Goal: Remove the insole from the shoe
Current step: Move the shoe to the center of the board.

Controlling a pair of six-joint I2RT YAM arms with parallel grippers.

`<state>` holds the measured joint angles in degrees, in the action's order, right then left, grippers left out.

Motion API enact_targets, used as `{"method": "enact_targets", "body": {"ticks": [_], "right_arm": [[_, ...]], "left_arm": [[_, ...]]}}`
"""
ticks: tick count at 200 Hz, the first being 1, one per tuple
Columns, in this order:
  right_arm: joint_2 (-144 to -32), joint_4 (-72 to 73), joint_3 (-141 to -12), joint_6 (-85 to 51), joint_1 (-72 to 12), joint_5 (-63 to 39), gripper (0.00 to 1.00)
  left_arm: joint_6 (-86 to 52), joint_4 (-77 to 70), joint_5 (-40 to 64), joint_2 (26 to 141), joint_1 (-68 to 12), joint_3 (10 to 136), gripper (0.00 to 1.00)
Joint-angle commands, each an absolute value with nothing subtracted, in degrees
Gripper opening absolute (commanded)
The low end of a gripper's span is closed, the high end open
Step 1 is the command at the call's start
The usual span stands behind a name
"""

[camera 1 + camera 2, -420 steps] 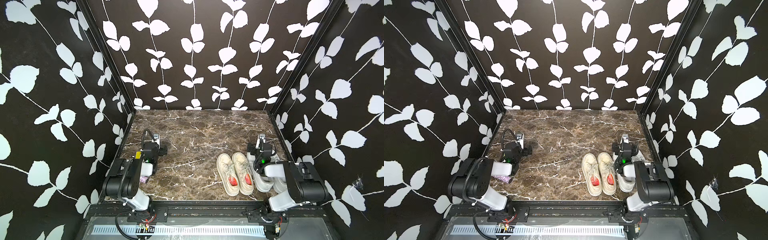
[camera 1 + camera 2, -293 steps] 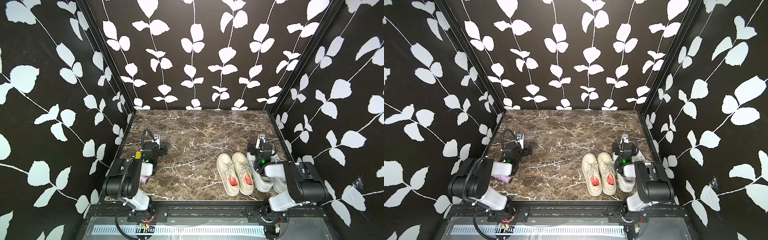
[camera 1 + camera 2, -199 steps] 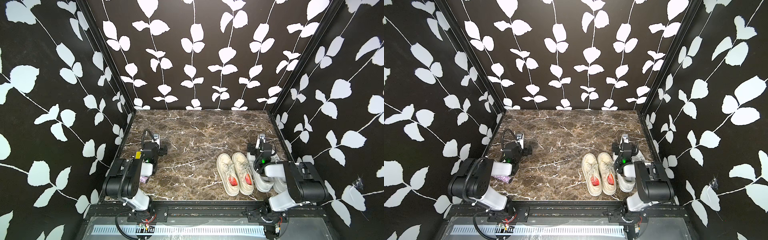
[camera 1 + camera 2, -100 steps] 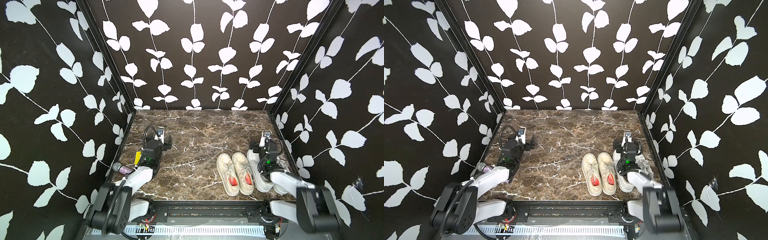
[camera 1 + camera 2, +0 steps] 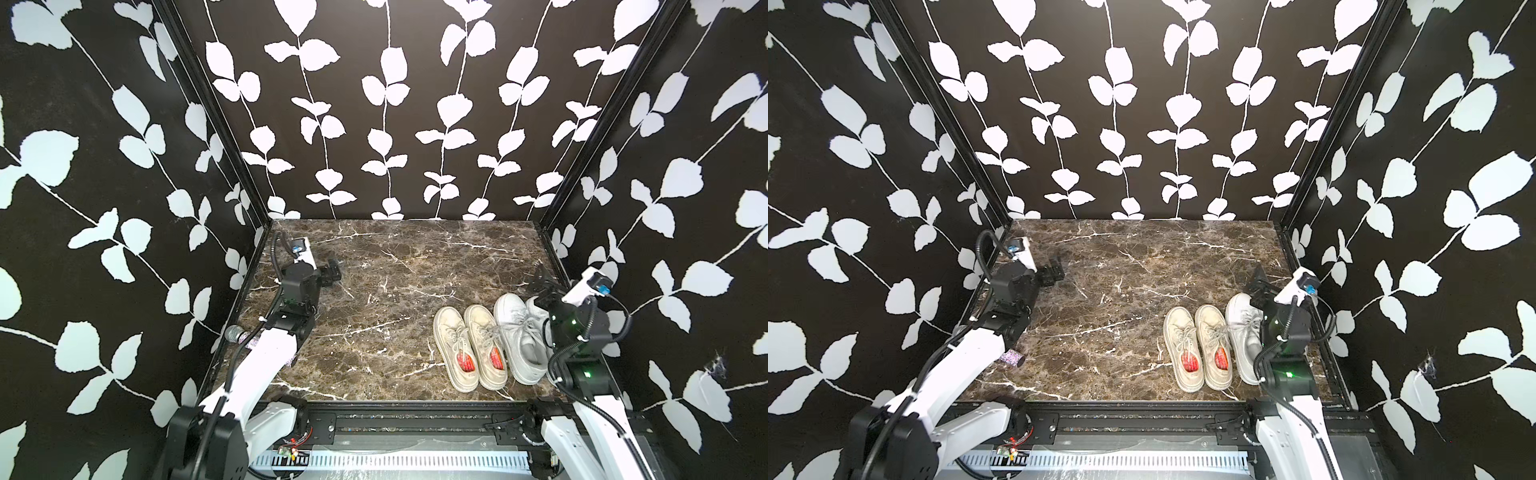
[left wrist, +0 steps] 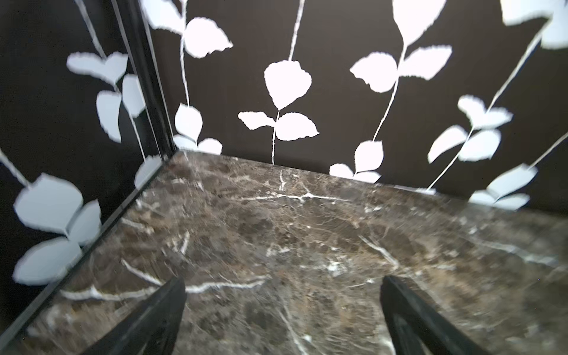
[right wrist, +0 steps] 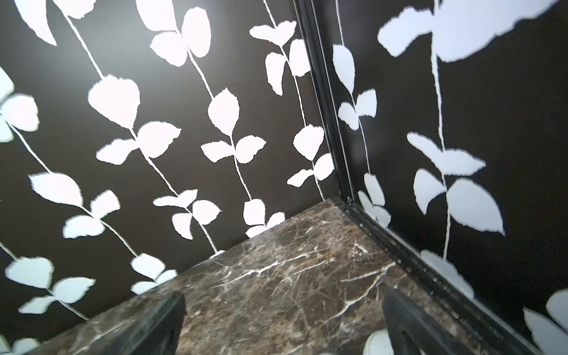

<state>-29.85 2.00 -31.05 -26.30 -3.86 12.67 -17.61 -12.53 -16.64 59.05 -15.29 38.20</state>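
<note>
Red insoles [image 5: 466,360] still inside the beige lace-up shoes [image 5: 449,329] at front right of the brown marble desk [image 5: 395,257]; you've just unfolded both arms off rest, left end effector [image 5: 331,272] and right end effector [image 5: 542,282] spread wide, empty, so only approach has begun.

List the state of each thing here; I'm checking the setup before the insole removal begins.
Left pincer: open, empty.
Right pincer: open, empty.
Beige shoes: upright, laced, side by side.
Red insoles: inside the beige shoes, not yet removed.
White shoes: upright, laced, one partly hidden behind the right arm.
</note>
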Motion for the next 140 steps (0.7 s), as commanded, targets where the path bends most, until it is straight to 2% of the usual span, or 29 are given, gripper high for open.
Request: {"method": "enact_targets", "body": {"ticks": [1,39,57,83,109,140], "right_arm": [[-31.76,-12.44,-34.18,-32.37,-3.86,6.32,0.99],[-38.01,-27.59,-40.70,-30.20,-4.19,-4.64,0.99],[-40.55,-32.27,-41.97,-31.45,-7.16,-7.20,0.99],[-44.54,-35.38,-42.06,-36.70,-17.23,-5.44,0.98],[-50.39,-39.06,-43.21,-37.94,-29.66,3.28,0.98],[-56.66,-43.60,-44.72,-37.75,-37.40,6.63,0.97]], "left_arm": [[-28.57,-6.78,-16.09,56.96,-14.83,36.92,1.00],[-27.73,-1.37,-8.02,57.88,-14.54,38.60,1.00],[-26.10,1.42,-3.91,59.92,-16.12,40.11,1.00],[-24.99,2.54,-4.68,62.86,-23.32,40.43,1.00],[-24.97,2.29,-6.59,65.25,-31.26,40.16,0.99],[-25.24,1.29,-8.89,66.63,-37.61,39.03,0.99]]}}
